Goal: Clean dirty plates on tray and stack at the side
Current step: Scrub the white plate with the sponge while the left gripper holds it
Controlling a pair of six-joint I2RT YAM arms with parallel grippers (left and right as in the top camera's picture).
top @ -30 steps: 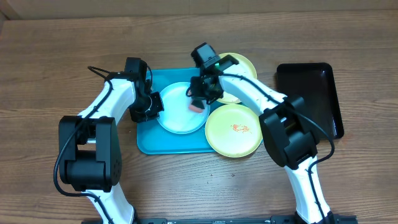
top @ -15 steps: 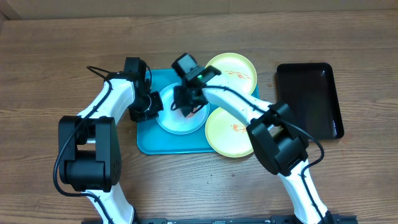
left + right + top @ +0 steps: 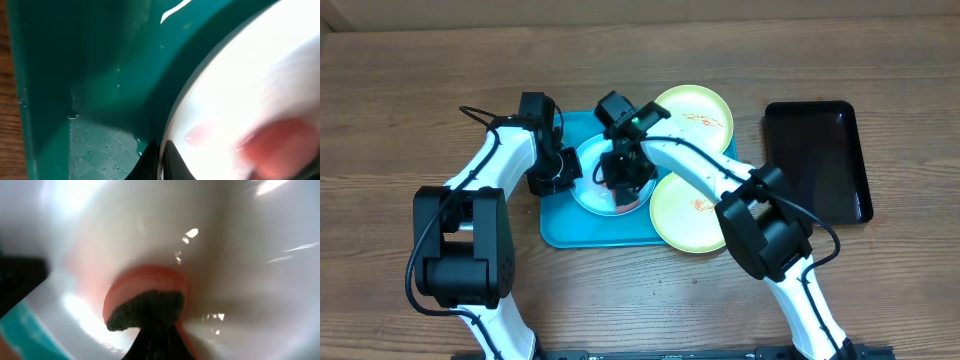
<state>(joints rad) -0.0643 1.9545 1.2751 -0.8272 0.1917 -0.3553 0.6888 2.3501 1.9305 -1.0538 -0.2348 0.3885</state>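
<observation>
Out of sight on and beside the tray (image 3: 558,228)
From above, the right claw (image 3: 625,183) over the tray's middle covers much of the pale blue plate (image 3: 588,172), and its arm crosses the far yellow-green plate (image 3: 708,110) and the near yellow-green plate (image 3: 700,218) at the tray's right rim; up close the frame's lower edge cuts both claws, the left claw (image 3: 159,161) to two dark tips pinching the glare-blurred plate's rim, the right to a dark stub on the sponge (image 3: 145,292)
</observation>
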